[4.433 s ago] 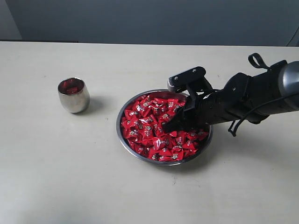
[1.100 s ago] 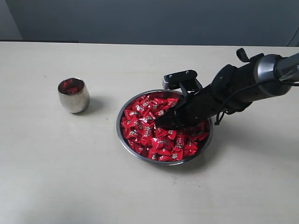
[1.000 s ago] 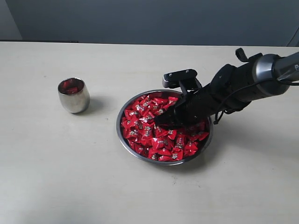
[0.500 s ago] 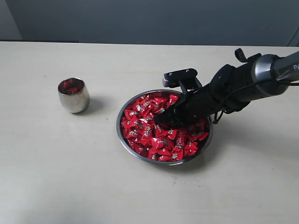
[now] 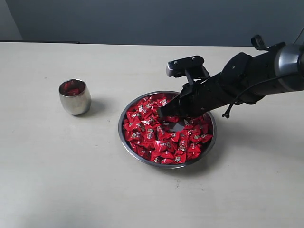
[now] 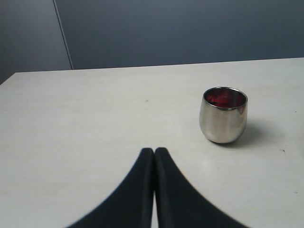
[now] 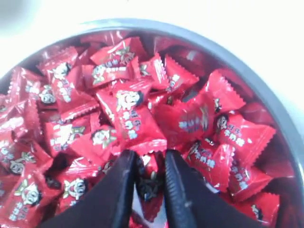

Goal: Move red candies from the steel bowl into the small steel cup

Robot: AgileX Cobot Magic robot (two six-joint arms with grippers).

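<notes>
Well above the pale worktop (image 5: 71,166) the left claw (image 6: 154,152) has its two black fingers pressed flat together with nothing between them, and it points out over bare worktop, with the small steel cup (image 6: 223,115) off to its right. That cup (image 5: 74,97) sits upright toward the left side of the worktop, well apart from the bowl, and red shows inside its mouth (image 6: 224,98). How many sweets lie in it cannot be told. Right of the cup, near the middle, is the wide steel bowl (image 5: 119,130), heaped with red candies (image 5: 152,137) in shiny wrappers, each with a small pale mark. One bare patch of steel shows among them just under the right claw (image 5: 164,114). This claw is tilted down over the bowl's far half, its tips at the top of the pile. In the right wrist view the bowl's grey rim (image 7: 251,64) curves round the packed candies (image 7: 128,114), and the right claw (image 7: 148,161) has its fingers drawn in to a narrow gap — a single candy (image 7: 149,185) is pinched between them, its wrapper filling the space from one finger to the other. Behind the claw the dark right arm (image 5: 251,78) slopes up and away toward the right edge.
</notes>
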